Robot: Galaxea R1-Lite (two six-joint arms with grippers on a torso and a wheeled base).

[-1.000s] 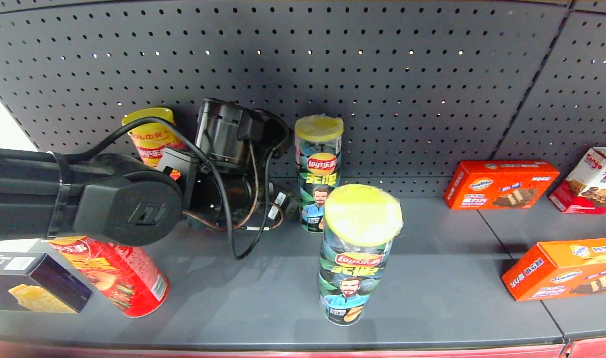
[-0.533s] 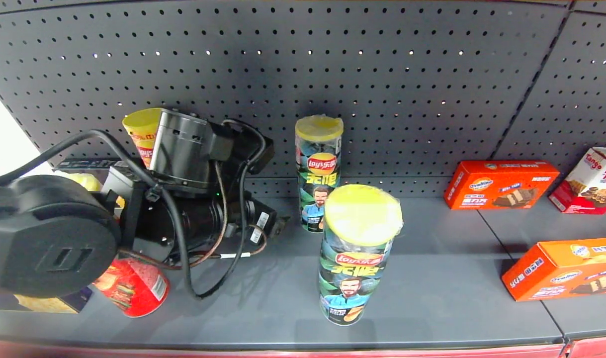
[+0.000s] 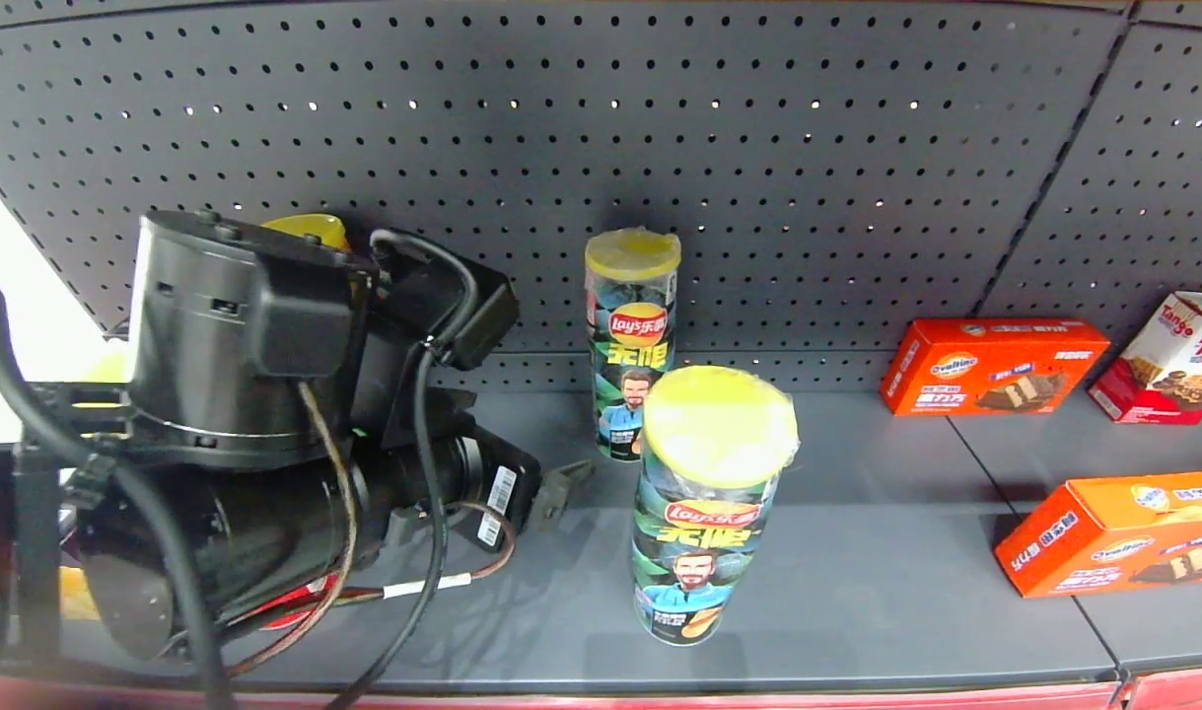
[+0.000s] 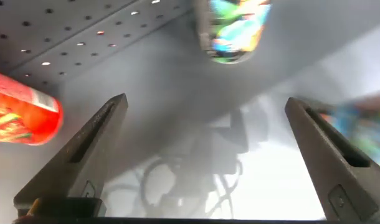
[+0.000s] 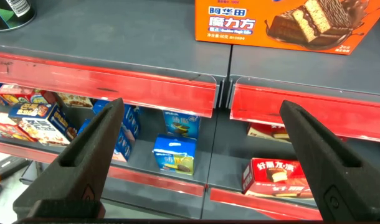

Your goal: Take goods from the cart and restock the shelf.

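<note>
Grey metal makes up the shelf (image 3: 886, 582), and behind it is a back wall (image 3: 758, 148) full of little holes. From the head camera I see two green chip cans with yellow lids standing up on it. The front can (image 3: 711, 513) is near the middle of the front edge. The back can (image 3: 630, 345) stands by the back wall. My big black left arm (image 3: 246, 434) hangs over the left part of the shelf. A yellow lid (image 3: 310, 225) peeks over the arm, close to the back wall.

On the right side lie some boxes. The back orange box (image 3: 990, 363) is by the back wall. The front orange box (image 3: 1118, 532) is near the front edge. A white and red box (image 3: 1177, 355) is at the far right, at the back.

From the left wrist camera I see the left pincer (image 4: 205, 101) spread wide with nothing in it, low over the shelf floor. A red can (image 4: 22, 115) stands upright near one finger, by the back wall. A green can is just past the tips, and a blurry green and blue shape is beside the other finger.

From the right wrist camera I see the right pincer (image 5: 202, 106) spread wide too, with nothing in it, out in front of the shelf. A red strip (image 5: 115, 81) runs along the front edge, and the front orange box sits just above it. Lower down, a blue box (image 5: 174, 152) and a small red box (image 5: 274, 177) sit on shelves underneath.
</note>
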